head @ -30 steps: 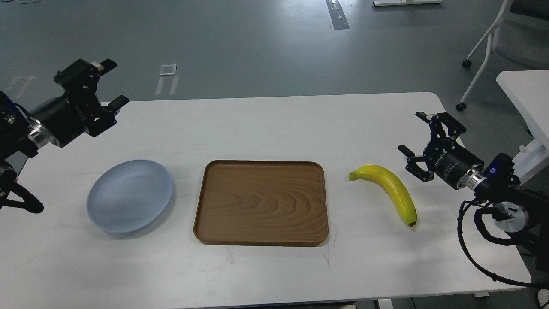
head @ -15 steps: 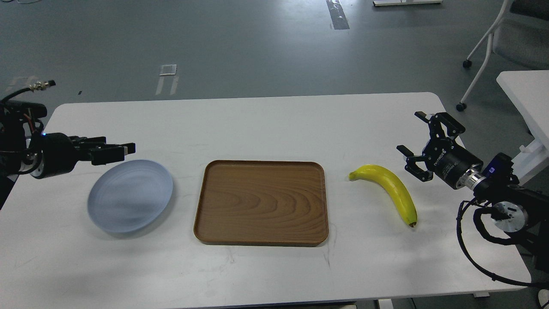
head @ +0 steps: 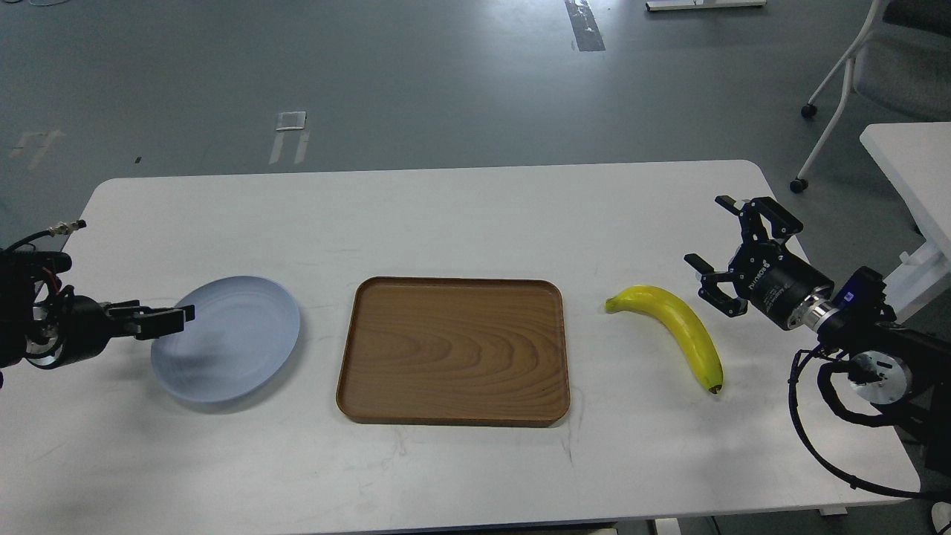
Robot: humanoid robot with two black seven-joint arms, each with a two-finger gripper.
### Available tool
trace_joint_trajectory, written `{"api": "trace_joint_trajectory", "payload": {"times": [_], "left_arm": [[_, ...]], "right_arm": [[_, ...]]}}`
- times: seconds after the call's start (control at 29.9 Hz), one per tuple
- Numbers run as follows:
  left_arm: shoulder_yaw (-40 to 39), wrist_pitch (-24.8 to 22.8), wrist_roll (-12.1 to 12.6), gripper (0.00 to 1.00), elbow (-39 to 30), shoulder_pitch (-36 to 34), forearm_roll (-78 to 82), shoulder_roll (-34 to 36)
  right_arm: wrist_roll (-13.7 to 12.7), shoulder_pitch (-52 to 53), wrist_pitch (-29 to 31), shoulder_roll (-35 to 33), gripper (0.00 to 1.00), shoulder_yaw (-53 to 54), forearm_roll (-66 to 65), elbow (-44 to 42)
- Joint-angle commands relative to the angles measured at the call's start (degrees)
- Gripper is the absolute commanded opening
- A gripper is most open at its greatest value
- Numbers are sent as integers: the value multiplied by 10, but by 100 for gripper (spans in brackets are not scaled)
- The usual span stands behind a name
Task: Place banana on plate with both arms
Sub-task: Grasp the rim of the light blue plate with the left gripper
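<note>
The yellow banana [head: 680,327] lies on the white table, right of the tray, stem end at the far left and dark tip toward me. The pale blue-grey plate [head: 238,342] sits empty on the left. My left gripper [head: 178,316] is low and slants down, seen side-on, with its tips over the plate's left rim; its fingers cannot be told apart. My right gripper [head: 706,230] is open and empty, just right of the banana's upper part and not touching it.
A brown wood-grain tray [head: 453,349] lies empty between plate and banana. The white table [head: 461,215] ends close behind my right arm. A chair [head: 877,67] and a second white table [head: 914,163] stand off to the right.
My left arm has swung down from high over the table's far left corner to the plate's left rim, turning to slant downward. My right gripper has hardly moved.
</note>
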Motion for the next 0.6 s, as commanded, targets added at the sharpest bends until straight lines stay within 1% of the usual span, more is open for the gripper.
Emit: {"api": "trace_joint_trajectory", "payload": {"times": [0.0, 0.1, 0.17, 0.27, 0.3, 0.37, 0.4, 0.5, 0.57], "left_arm": [[30, 3, 0, 97, 26, 0, -10, -9], [36, 18, 0, 95, 41, 1, -17, -17], [37, 18, 0, 95, 46, 3, -17, -17], [37, 18, 0, 85, 46, 8, -17, -17], [37, 18, 0, 77, 46, 8, -17, -17], [37, 18, 0, 68, 46, 8, -17, -17], [37, 18, 0, 57, 46, 8, -17, -17], [37, 16, 0, 41, 44, 9, -17, -17], [37, 16, 0, 34, 44, 9, -17, -17]], "right_arm": [[0, 0, 0, 0, 100, 0, 0, 0], [0, -1, 0, 2, 100, 0, 0, 1], [0, -1, 0, 2, 100, 0, -1, 1], [0, -1, 0, 4, 100, 0, 0, 1], [0, -1, 0, 4, 100, 0, -1, 0], [0, -1, 0, 4, 100, 0, 0, 1], [0, -2, 0, 4, 100, 0, 0, 1], [0, -3, 0, 4, 100, 0, -1, 1], [0, -3, 0, 4, 100, -1, -1, 0]]}}
